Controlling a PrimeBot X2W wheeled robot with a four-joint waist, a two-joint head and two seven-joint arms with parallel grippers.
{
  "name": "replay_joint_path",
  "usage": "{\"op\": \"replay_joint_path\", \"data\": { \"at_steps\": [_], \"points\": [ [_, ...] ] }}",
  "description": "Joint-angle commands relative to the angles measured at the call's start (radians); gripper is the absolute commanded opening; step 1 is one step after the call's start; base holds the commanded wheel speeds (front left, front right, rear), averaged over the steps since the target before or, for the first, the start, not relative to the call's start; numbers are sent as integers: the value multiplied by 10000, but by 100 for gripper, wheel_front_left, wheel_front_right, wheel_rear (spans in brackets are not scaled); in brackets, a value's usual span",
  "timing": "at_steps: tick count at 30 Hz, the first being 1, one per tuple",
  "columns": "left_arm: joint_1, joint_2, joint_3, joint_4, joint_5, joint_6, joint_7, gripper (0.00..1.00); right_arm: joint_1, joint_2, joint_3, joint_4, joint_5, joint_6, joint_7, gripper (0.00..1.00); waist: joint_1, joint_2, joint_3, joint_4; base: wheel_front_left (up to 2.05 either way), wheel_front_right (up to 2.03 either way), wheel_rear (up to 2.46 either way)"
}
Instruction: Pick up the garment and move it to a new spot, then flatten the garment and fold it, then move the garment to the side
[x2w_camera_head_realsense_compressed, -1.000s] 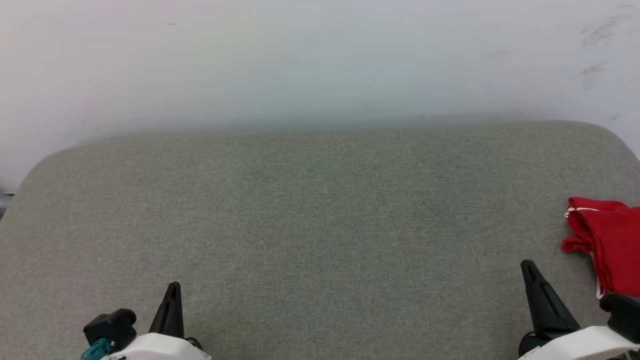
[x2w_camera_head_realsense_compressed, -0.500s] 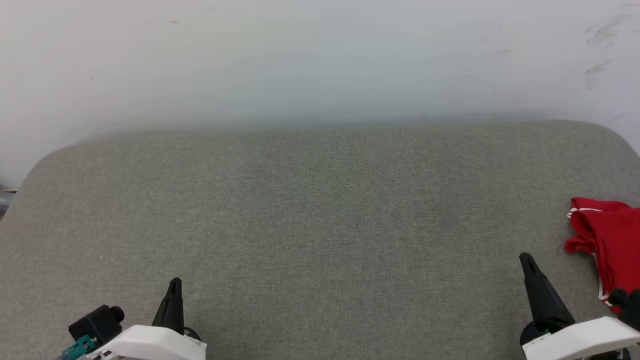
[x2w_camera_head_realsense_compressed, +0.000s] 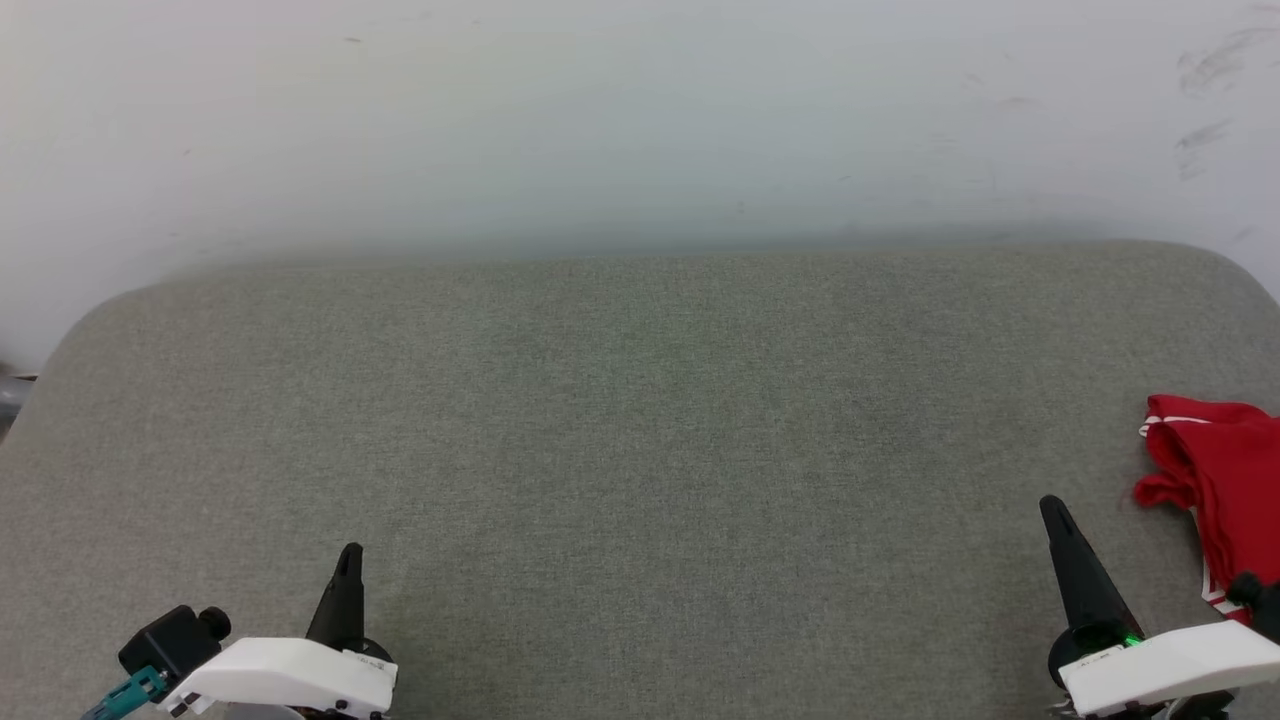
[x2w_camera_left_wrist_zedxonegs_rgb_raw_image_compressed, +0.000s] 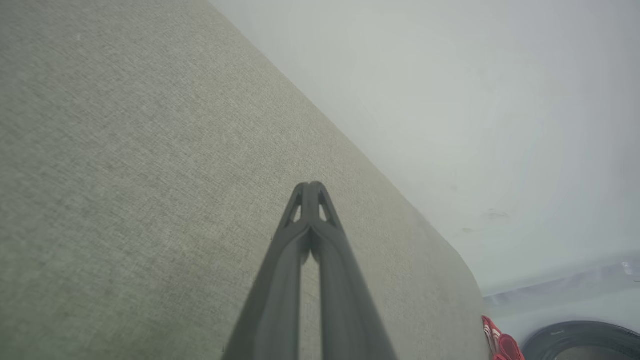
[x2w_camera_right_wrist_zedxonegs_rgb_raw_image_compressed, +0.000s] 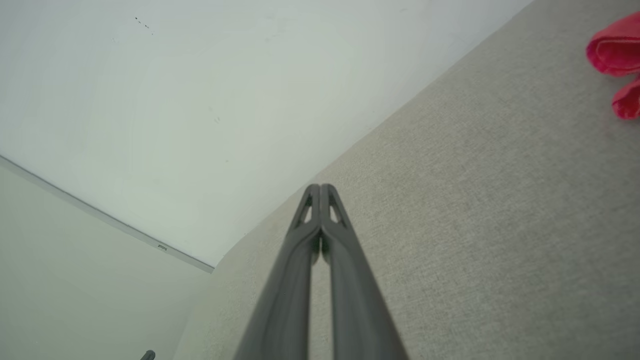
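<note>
The garment (x2w_camera_head_realsense_compressed: 1220, 480) is a bright red bunch with thin white trim, lying at the far right edge of the grey fabric surface (x2w_camera_head_realsense_compressed: 640, 420). Part of it runs out of the head view. A red fold of the garment (x2w_camera_right_wrist_zedxonegs_rgb_raw_image_compressed: 617, 50) shows at the upper right of the right wrist view, and a sliver of the garment (x2w_camera_left_wrist_zedxonegs_rgb_raw_image_compressed: 500, 342) at the lower right of the left wrist view. My right gripper (x2w_camera_head_realsense_compressed: 1050, 503) hovers just left of the garment, shut with nothing in it. Low at the left, my left gripper (x2w_camera_head_realsense_compressed: 350, 550) is shut and empty too.
The grey fabric surface has rounded far corners and backs onto a pale wall (x2w_camera_head_realsense_compressed: 640, 120). Its wide middle carries no objects. A dark round object (x2w_camera_left_wrist_zedxonegs_rgb_raw_image_compressed: 585, 342) sits on the floor beyond the surface's right end.
Both arms have stayed near the bottom edge of the head view. The garment lies where it was, apart from a slight shift of the whole picture.
</note>
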Motion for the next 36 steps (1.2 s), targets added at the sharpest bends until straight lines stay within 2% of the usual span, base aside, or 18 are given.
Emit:
{"op": "replay_joint_path", "data": {
  "at_steps": [1,36],
  "points": [
    [-316,-35,76,-70,-322,-86,73,0,-330,-87,-5,-23,370,-1,9,0,-1,-1,4,6,0,0,0],
    [-704,-341,620,25,-3732,-596,1014,0,-1046,-89,-110,1080,4044,-3,207,0,-1,-1,89,124,0,0,0]
  ]
}}
